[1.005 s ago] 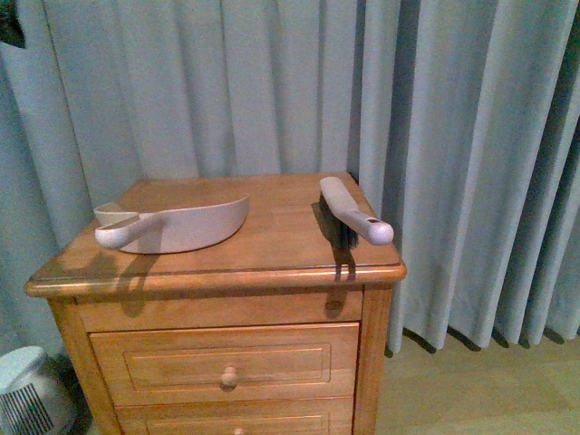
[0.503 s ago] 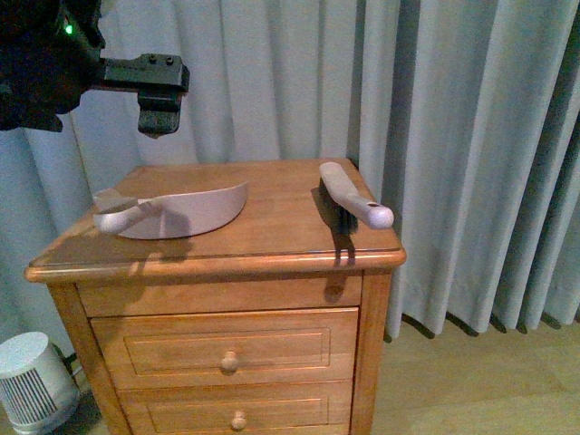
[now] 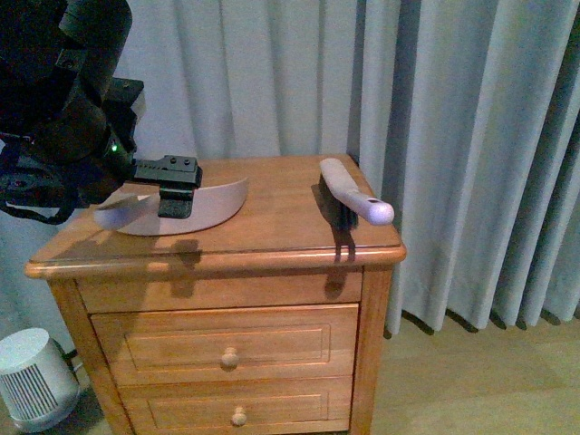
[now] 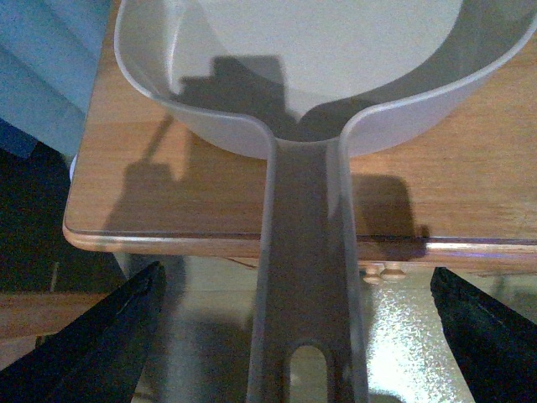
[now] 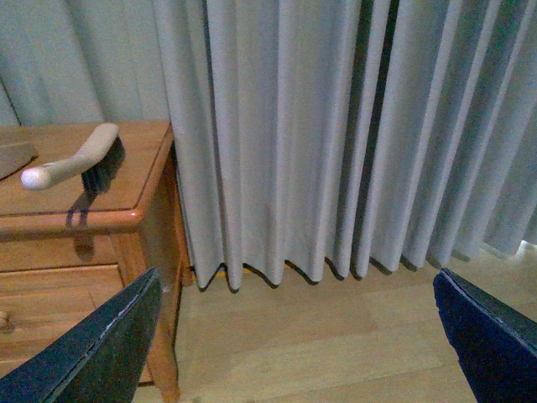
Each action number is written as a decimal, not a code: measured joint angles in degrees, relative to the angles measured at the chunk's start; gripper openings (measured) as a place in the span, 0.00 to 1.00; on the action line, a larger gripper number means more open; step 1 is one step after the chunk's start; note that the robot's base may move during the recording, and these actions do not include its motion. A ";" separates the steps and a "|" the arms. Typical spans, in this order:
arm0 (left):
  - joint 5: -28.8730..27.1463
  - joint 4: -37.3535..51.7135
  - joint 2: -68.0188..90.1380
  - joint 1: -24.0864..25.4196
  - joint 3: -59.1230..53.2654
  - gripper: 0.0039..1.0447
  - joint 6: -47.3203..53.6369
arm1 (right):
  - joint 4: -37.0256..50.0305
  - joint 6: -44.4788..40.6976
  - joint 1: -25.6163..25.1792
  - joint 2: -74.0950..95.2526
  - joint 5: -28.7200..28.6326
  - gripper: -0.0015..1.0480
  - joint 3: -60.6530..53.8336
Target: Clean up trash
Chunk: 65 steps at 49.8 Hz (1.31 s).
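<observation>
No white wad of trash shows in any view. A pale dustpan lies on the left of a wooden nightstand. My left gripper is open at the dustpan's handle. In the left wrist view the handle runs between the two open fingers, past the nightstand's edge, and neither finger touches it. A pale hand brush lies on the nightstand's right side; it also shows in the right wrist view. My right gripper is open and empty over the wooden floor, right of the nightstand.
Grey curtains hang behind and to the right of the nightstand. Its drawers with knobs face me. A small white fan heater stands on the floor at the lower left. Wooden floor lies to the right.
My left arm has come into view from the upper left and dropped to the dustpan's handle. The dustpan and brush have stayed in place.
</observation>
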 joint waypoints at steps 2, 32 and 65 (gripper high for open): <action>0.07 0.33 0.50 0.15 0.00 0.93 0.15 | 0.00 0.00 0.00 0.00 0.00 0.93 0.00; 0.87 1.64 2.91 0.94 0.20 0.28 1.46 | 0.00 0.00 0.00 0.00 0.00 0.93 0.00; 4.90 45.97 -41.66 0.07 -41.18 0.27 13.33 | 0.00 0.00 0.00 0.00 0.00 0.93 0.00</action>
